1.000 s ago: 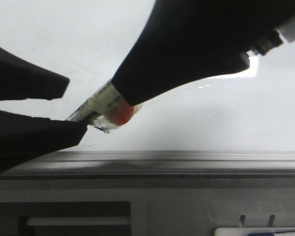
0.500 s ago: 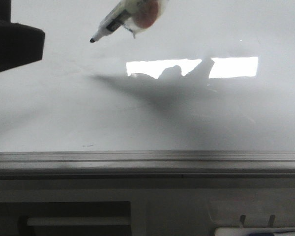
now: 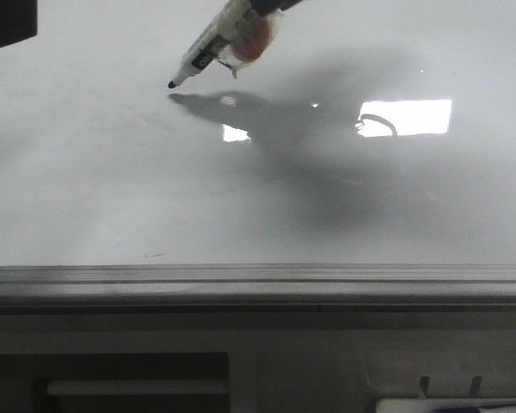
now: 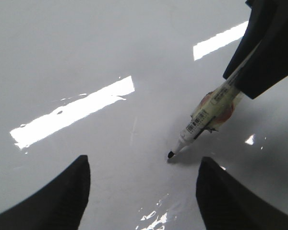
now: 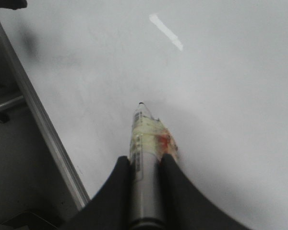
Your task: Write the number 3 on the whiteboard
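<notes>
press the marker (image 4: 209,120) tip lightly and evenly onto the whiteboard (image 3: 112,189), starting the top curve; no number 3 is visible yet. the right end effector (image 5: 145,165) is clamped on the marker barrel, its tip at or just off the board. the left end effector (image 4: 141,191) hangs open and empty, well to the left of the tip.

This looks like a robot lab or test bench rather than a home. A large glossy whiteboard (image 3: 112,189) lies flat as the work surface, with a grey metal rail (image 3: 258,284) along its near edge at 6 o'clock. A ceiling light's bright rectangular reflection (image 3: 408,116) sits toward 2 o'clock on the board. Below the rail is plain grey equipment framing (image 3: 310,361) with a slot. A taped-up marker (image 3: 219,43) is clamped in a black gripper (image 5: 145,165).
</notes>
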{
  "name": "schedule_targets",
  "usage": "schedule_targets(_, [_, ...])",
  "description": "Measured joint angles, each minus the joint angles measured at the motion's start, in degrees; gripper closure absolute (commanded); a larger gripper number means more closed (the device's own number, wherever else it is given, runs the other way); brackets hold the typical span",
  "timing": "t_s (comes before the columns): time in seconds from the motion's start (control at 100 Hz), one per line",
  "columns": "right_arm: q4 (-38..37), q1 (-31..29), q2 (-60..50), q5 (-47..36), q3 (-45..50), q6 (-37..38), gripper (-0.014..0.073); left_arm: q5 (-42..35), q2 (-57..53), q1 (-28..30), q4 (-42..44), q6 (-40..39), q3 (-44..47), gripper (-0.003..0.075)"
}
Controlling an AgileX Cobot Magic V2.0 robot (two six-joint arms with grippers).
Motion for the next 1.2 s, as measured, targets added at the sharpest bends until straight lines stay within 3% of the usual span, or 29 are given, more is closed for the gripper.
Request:
schedule_targets(0.64, [-7.5,-4.4,-2.6,9.9,-1.8,9.5,0.0654,-0.3,0.0,0.0,-0.1,0.0,0.0,0.0282])
schedule_targets(1.05, [-6.9,1.0,2.0,10.1,-1.4,10.5,0.0654,-0.4,0.0,0.0,-0.1,0.0,0.0,0.0282])
schedule_targets(1.2, [-10.6,1.2,0.1,12.2,-1.4,15.1,0.0654,-0.4,0.0,0.0,-0.1,0.0,0.0,0.0282])
